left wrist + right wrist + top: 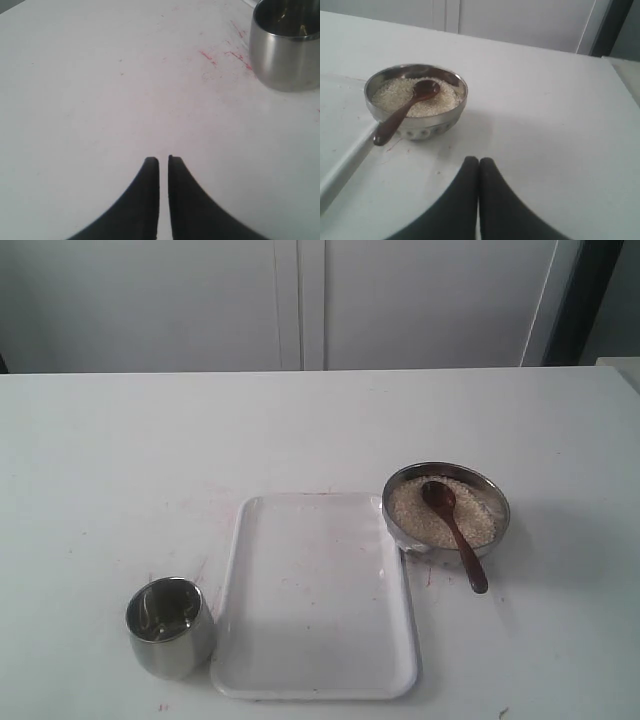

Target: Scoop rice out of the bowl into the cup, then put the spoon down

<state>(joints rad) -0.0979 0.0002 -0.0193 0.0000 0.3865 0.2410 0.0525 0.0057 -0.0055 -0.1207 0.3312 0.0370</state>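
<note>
At the near left of the table (100, 460) the cup (170, 625) stands upright, just beside the near left corner of a white tray (315, 680). The left gripper (161, 160) hovers over bare table with its jaws drawn to a thin slit and holding nothing; the cup is ahead of it and off to one side, well apart. To the right of the tray, just beside its far right corner, the bowl (503, 505) holds the rice (412, 512). The spoon (455, 530) lies with its oval end on the grains and its handle out over the bowl's near rim. The right gripper (479, 161) is pressed closed and empty, with the bowl and spoon ahead of it, apart from its tips
</note>
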